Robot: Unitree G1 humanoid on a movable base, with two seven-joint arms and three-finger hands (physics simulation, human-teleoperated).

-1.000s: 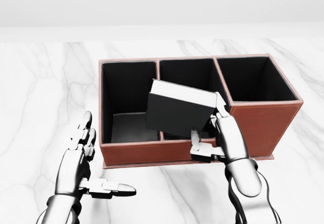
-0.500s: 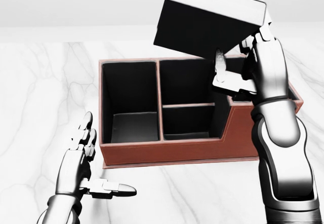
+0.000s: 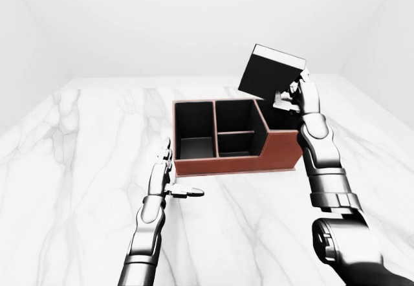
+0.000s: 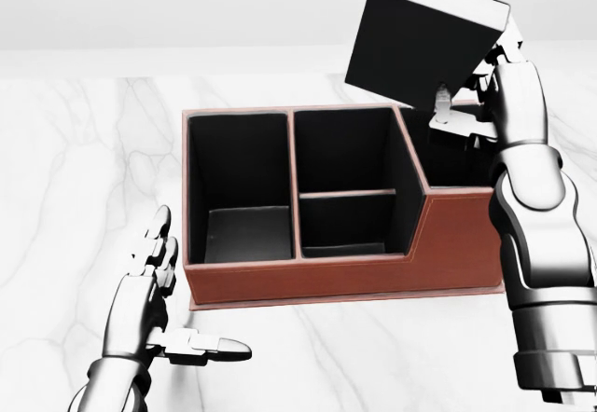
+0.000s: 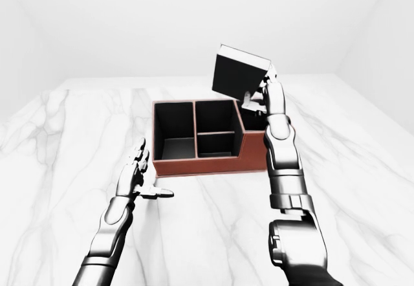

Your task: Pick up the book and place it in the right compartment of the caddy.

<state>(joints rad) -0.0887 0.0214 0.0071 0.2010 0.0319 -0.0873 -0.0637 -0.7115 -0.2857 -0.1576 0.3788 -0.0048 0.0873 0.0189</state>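
Note:
A black book (image 4: 420,44) with white page edges is held tilted in my right hand (image 4: 480,95), in the air above the caddy's right compartment (image 4: 457,156). My right hand's fingers are closed on the book's lower right corner. The red-brown caddy (image 4: 345,277) stands on the marble table, with black-lined compartments: a left one, a middle one split by a divider, and a taller right one. My left hand (image 4: 154,291) is open and empty, to the left of the caddy's lower left corner.
The white marble table (image 3: 77,143) spreads around the caddy on all sides. Plain white walls rise beyond the table's far edge. Nothing else stands on the table.
My right hand lifted the book from over the caddy's middle compartment, then carried it right, to above the right compartment. My left hand has not moved.

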